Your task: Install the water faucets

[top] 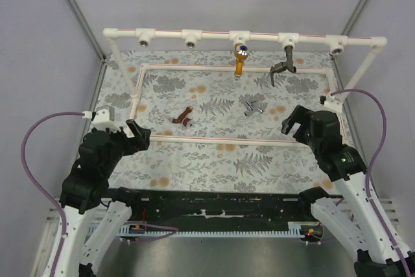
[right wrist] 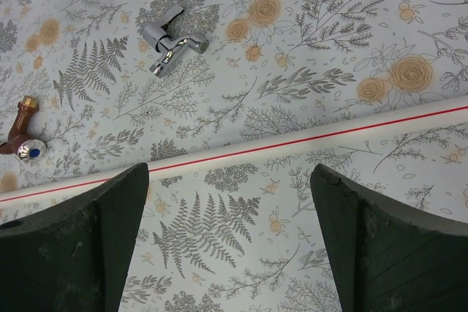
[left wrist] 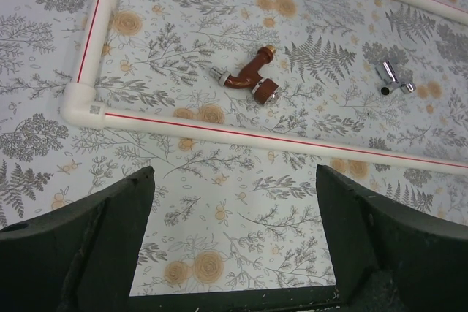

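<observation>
Flowered cloth in grey and orange covers the table (top: 214, 160), with both arms bolted at its near edge. Nearest on the left, the left gripper (left wrist: 234, 180) hangs well above the cloth, its black fingers spread wide with nothing between them. On the right, the right gripper (right wrist: 230, 173) is also parted and grasps nothing.

Just beyond both grippers runs the near low pipe of the white pipe frame (top: 214, 139), which bears a thin red stripe and lies flat on the cloth. Past that pipe, inside the frame's rectangle, the reddish-brown faucet (left wrist: 248, 78) lies on its side left of centre. The silver faucet (right wrist: 172, 38) lies on the cloth to its right (the two are well apart, neither touching a pipe).

Farthest back, the raised rail (top: 214, 34) spans the table on angled legs and carries a row of T-fittings. The golden-orange faucet (top: 240, 58) hangs from the middle fitting, and the dark grey faucet (top: 283, 63) hangs from the next fitting to the right.
</observation>
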`<move>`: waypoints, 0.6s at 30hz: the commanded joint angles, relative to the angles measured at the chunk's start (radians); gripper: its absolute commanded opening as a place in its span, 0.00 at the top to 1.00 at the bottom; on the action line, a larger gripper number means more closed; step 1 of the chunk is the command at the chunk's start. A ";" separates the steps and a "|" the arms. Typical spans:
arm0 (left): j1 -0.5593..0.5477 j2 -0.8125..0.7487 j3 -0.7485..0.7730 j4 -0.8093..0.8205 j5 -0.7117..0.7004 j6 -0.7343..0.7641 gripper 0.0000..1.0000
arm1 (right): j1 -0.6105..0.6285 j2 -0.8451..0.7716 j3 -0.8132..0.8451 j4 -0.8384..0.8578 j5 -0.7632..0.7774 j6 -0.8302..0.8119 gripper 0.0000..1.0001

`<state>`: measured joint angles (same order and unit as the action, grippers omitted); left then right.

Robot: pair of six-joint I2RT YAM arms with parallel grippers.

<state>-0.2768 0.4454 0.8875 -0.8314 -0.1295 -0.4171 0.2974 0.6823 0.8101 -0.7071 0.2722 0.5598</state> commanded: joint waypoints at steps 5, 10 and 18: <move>-0.009 0.122 -0.091 0.129 0.096 -0.089 0.04 | 0.003 0.097 -0.020 0.107 0.039 0.049 0.02; -0.010 0.309 -0.094 0.192 0.125 -0.138 0.04 | 0.003 0.149 -0.008 0.127 -0.152 -0.043 0.02; -0.019 0.728 0.057 0.213 0.195 -0.055 0.05 | 0.003 0.088 -0.081 0.195 -0.248 -0.037 0.02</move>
<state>-0.2840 1.0351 0.8326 -0.6758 0.0170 -0.5034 0.2985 0.8028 0.7521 -0.5777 0.0990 0.5377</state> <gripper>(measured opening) 0.964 0.982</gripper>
